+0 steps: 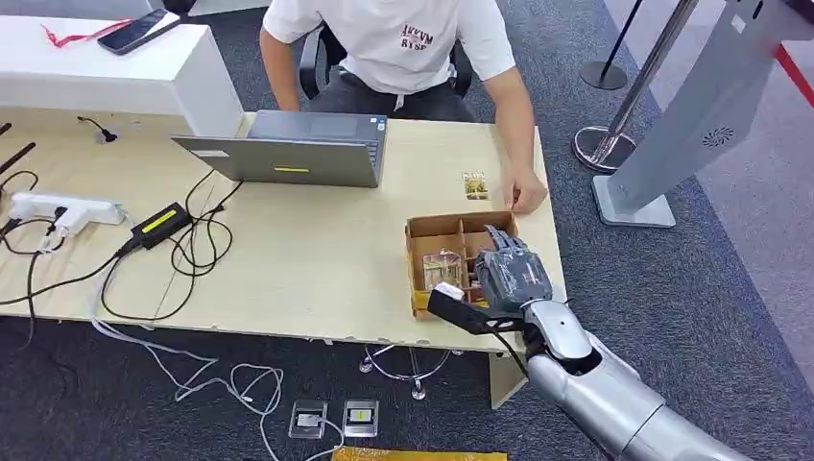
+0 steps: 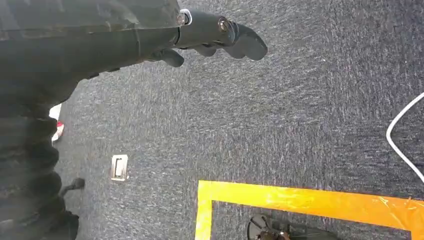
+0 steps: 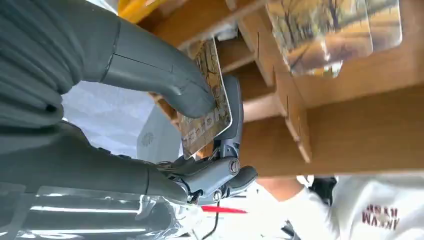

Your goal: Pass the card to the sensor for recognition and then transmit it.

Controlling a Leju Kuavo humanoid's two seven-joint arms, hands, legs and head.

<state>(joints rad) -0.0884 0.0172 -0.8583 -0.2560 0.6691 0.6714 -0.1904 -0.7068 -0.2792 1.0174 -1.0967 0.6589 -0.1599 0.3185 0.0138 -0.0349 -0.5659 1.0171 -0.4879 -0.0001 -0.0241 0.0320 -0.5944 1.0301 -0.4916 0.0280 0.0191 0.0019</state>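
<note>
Right hand: the right hand (image 1: 512,274) hung over the cardboard box (image 1: 419,252) at the near right corner of the surface (image 1: 317,259); in the right wrist view its thumb and darker fingers (image 3: 235,107) pinched a card (image 3: 209,100) between them.
Card: held by one end, above the box's compartments; its picture side faced the thumb.
Box: open-topped, split by cardboard dividers; another card (image 1: 442,268) lay in a compartment just beside the hand.
Loose card: a further card (image 1: 475,184) lay flat on the surface beyond the box, near the person's hand (image 1: 527,195).
Left hand: the left hand (image 2: 220,37) hung over the dark carpet (image 2: 300,110), its fingers loosely curled and apart, holding nothing.
Person: seated at the far side of the surface in a white shirt, behind a grey laptop (image 1: 298,149).
Floor: a strip of yellow tape (image 2: 305,200) crossed the carpet.
Other items: a power strip (image 1: 58,208) and black cables (image 1: 192,245) sat on the left part of the surface.
</note>
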